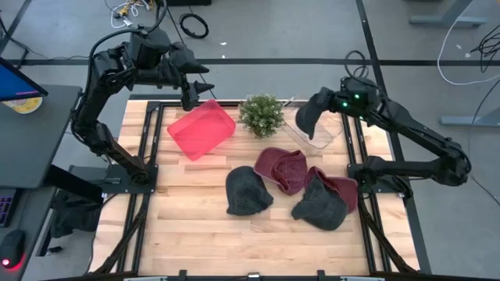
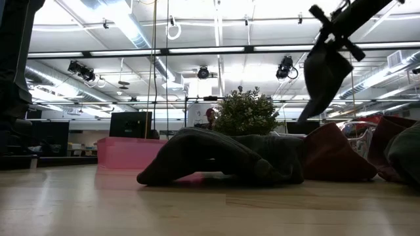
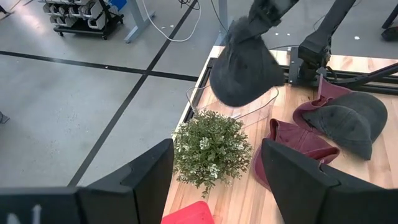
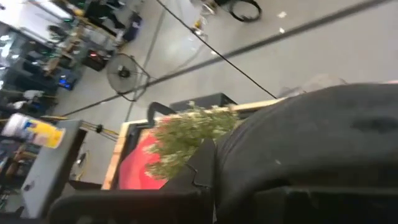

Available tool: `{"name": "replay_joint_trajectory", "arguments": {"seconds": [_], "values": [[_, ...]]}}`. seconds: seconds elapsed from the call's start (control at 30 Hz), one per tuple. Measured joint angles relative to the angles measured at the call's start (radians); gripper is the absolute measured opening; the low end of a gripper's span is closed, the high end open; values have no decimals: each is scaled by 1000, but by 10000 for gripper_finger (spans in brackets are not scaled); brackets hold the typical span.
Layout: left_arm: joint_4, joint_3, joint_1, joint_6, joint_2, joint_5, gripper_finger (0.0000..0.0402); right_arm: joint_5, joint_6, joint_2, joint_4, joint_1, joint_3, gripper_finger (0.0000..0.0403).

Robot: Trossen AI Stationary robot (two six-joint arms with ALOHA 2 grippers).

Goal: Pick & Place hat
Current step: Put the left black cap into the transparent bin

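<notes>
The dark grey hat (image 1: 307,119) hangs limp and folded from your right gripper (image 1: 326,104), whose jaws are clenched on its soft cloth, and it is held in the air over the clear plastic bin (image 1: 319,133) at the far right of the table. From table height you see the hat drooping to a point, well clear of everything below; the left wrist camera shows its rounded crown bulging above the bin's thin see-through rim. Beside the bin stands the small bushy plant (image 1: 261,114), and past it the pink plastic bin (image 1: 201,129), smooth and rounded at the corners. Nearer the front lie more crumpled caps on the pale wood planks: a grey one (image 1: 248,191), a maroon one (image 1: 283,168), another grey (image 1: 320,204) on maroon. Your left gripper (image 1: 190,97) hovers above the pink bin's far edge, fingers spread apart and empty.
</notes>
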Motion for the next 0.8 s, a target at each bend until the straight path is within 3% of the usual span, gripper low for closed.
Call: {"name": "replay_joint_trajectory", "arguments": {"seconds": [0.47, 0.8], "values": [[0, 0, 0, 0, 0, 0, 247, -86, -11, 184, 22, -125, -4, 12], [0, 0, 0, 0, 0, 0, 247, -133, -6, 298, 59, -137, -4, 12]]}}
